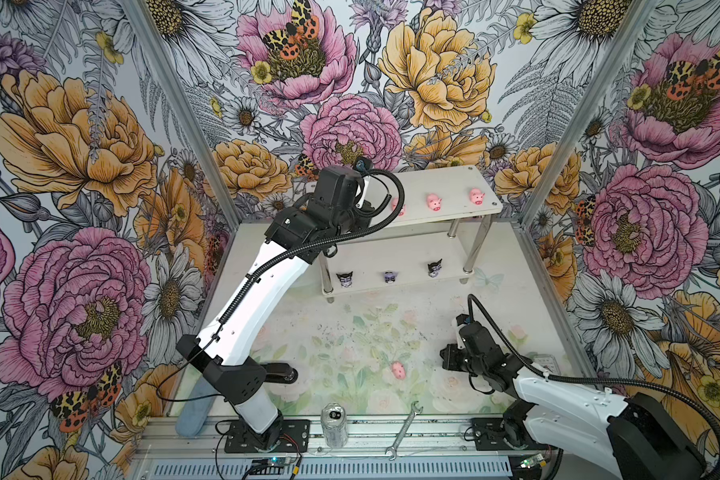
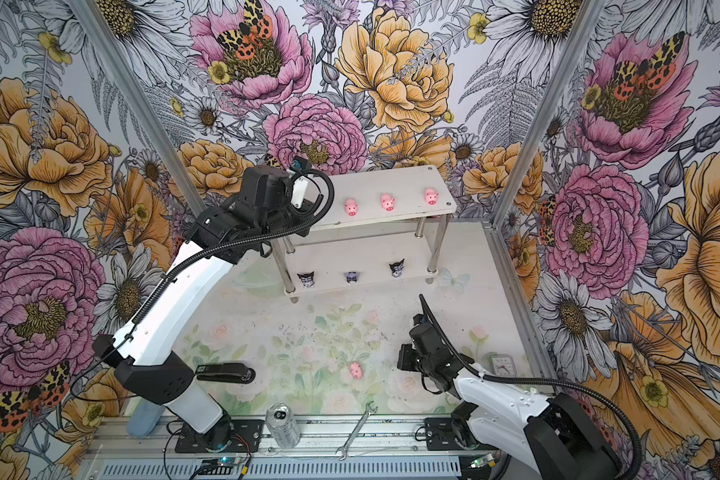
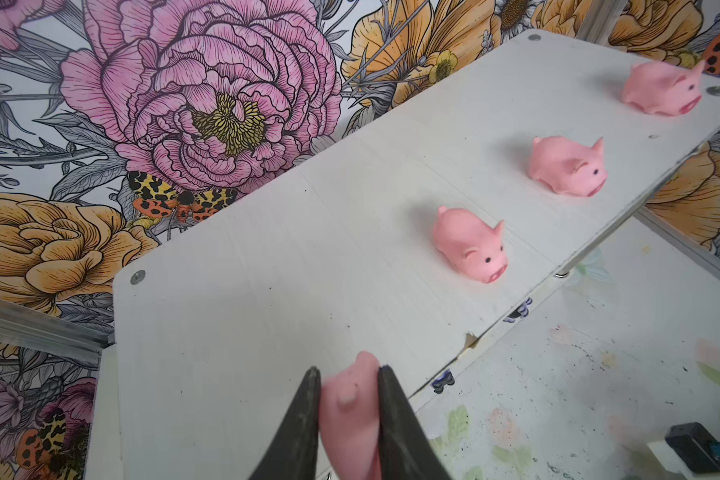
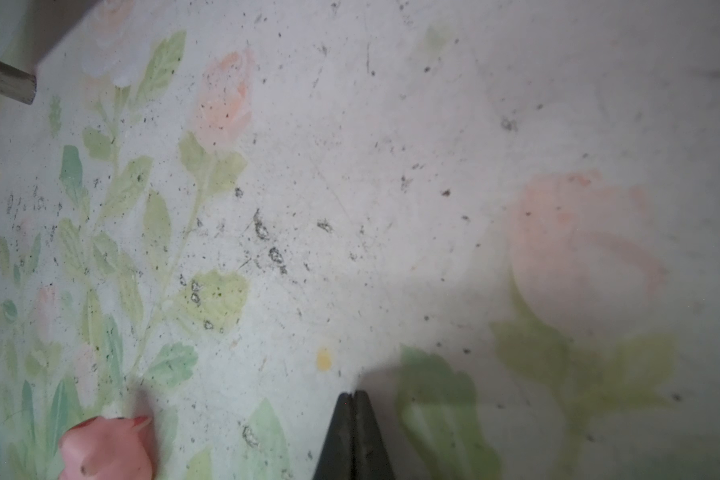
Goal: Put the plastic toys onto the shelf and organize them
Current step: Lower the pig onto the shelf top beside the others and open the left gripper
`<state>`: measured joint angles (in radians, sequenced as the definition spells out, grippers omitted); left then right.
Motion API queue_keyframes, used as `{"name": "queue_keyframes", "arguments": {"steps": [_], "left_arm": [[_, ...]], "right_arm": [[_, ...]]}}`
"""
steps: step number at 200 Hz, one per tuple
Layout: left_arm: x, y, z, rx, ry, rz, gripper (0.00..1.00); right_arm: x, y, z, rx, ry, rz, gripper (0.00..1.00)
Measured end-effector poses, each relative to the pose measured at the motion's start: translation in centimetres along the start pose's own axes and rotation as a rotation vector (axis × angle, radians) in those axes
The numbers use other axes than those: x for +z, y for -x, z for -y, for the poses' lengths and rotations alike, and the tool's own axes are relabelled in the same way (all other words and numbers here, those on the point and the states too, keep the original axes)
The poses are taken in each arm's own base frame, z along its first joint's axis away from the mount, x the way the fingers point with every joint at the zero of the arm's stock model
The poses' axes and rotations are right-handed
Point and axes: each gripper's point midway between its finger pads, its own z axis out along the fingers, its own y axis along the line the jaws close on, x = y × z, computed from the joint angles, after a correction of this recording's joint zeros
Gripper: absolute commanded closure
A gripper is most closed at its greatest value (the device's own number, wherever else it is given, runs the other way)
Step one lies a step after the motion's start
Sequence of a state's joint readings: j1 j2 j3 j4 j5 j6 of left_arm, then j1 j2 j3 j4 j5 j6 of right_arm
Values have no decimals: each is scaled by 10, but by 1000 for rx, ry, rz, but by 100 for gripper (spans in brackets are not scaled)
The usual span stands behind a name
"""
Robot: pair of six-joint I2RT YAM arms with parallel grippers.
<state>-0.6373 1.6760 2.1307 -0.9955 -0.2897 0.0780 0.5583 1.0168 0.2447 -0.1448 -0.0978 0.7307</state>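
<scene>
Left tool (image 3: 348,376) narrowly parted and clamped on a pink pig (image 3: 350,415). From here I read it over the top tier of the shelf (image 3: 267,270), at the tier's 9 o'clock end. Cannot tell whether the pig touches the board. Three more pigs (image 3: 470,245) stand apart in a row running toward 3 o'clock on that tier. Lower tier carries three dark figurines (image 1: 388,276), spread out. Shelf sits at 12 o'clock on the bench (image 1: 433,316). One loose pig (image 1: 398,369) lies near bench centre, toward 6 o'clock. Right tool (image 4: 353,392) pressed shut and empty, low over the bench at 4 o'clock.
</scene>
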Motion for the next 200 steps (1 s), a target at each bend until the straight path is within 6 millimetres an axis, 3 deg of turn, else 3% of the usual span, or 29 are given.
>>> {"name": "queue_keyframes", "arguments": {"steps": [56, 99, 136, 200], "left_arm": [[39, -10, -1, -11, 14, -55, 75], [41, -10, -5, -41, 14, -54, 72], [44, -8, -10, -65, 24, -45, 61], [48, -6, -18, -78, 40, -40, 51]], "right_arm": [[1, 1, 0, 1, 0, 1, 100], [2, 2, -1, -3, 2, 5, 100], [3, 3, -2, -14, 2, 4, 100], [3, 3, -2, -14, 2, 4, 100]]}}
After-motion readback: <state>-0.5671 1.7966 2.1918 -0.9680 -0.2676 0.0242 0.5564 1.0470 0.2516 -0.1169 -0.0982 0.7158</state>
